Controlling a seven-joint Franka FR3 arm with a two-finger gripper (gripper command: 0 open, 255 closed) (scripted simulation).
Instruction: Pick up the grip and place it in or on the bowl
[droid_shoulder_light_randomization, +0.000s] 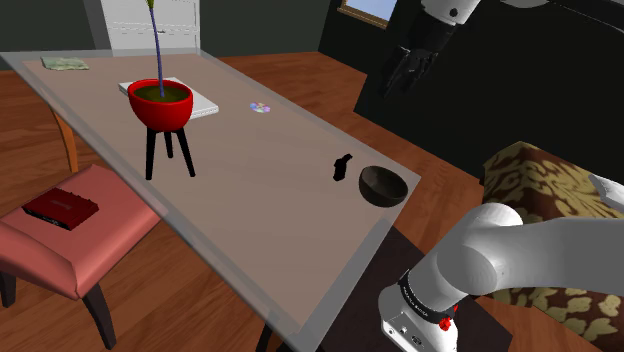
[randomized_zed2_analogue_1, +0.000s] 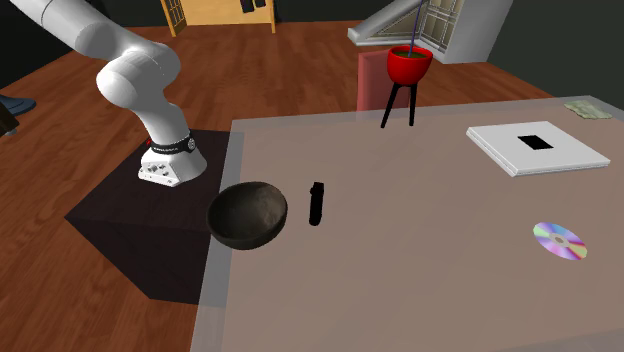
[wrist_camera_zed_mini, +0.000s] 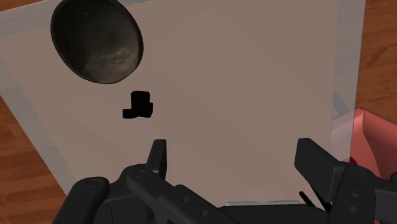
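Shoulder view first: the dark bowl (droid_shoulder_light_randomization: 383, 186) sits right at the edge of the table (droid_shoulder_light_randomization: 250, 215), on the arm's side. The small black grip (droid_shoulder_light_randomization: 342, 167) is just beside the bowl toward the shoulder view's left, with a sliver of tabletop between them. The black gripper (droid_shoulder_light_randomization: 408, 68) hangs high above the bowl, well clear of it (hard to pick out against the dark background up there). Well away from the bowl across the table stands a red planter (droid_shoulder_light_randomization: 161, 105) on black legs, with a shiny disc (droid_shoulder_light_randomization: 260, 107) between planter and bowl.

Over to the second exterior view: the grip (randomized_zed2_analogue_1: 316, 204) is again just beside the bowl (randomized_zed2_analogue_1: 248, 214), on this view's right and not touching it. The disc (randomized_zed2_analogue_1: 559, 240) lies well apart from the bowl on that same side, and a flat white board (randomized_zed2_analogue_1: 537, 147) lies beyond it.

Now the wrist view: the gripper (wrist_camera_zed_mini: 235, 156) has its two fingers spread wide with only bare tabletop between them. The grip (wrist_camera_zed_mini: 138, 105) lies between gripper and bowl (wrist_camera_zed_mini: 95, 41), closer to the bowl.
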